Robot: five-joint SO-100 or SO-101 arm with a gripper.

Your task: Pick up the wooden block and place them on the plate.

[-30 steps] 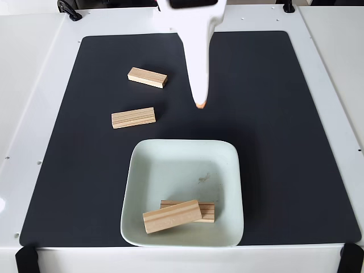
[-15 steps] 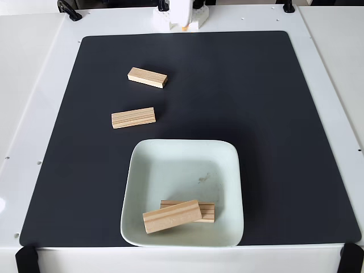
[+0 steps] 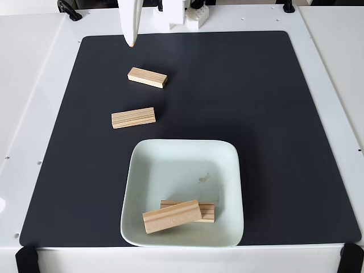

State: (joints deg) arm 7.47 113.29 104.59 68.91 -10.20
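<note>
Two wooden blocks lie on the black mat: one [image 3: 147, 77] at the back left and one [image 3: 133, 118] a little nearer. Two more rest in the plate [image 3: 227, 170], a pale square dish at the front centre. There the front block [image 3: 172, 216] lies partly on top of the other block [image 3: 208, 210]. My gripper [image 3: 131, 43] reaches in from the top edge, beyond the back-left block and apart from it. Its white fingers taper to one orange-tipped point with no gap and hold nothing.
The black mat [image 3: 273, 114] covers most of the white table [image 3: 34, 85]. The arm's white base [image 3: 182, 14] stands at the back centre. Black clamps sit at the table's corners.
The gripper left the mat's centre, pulled back to the base, and now hangs at the back left beyond the far block. Blocks and plate have not moved.
</note>
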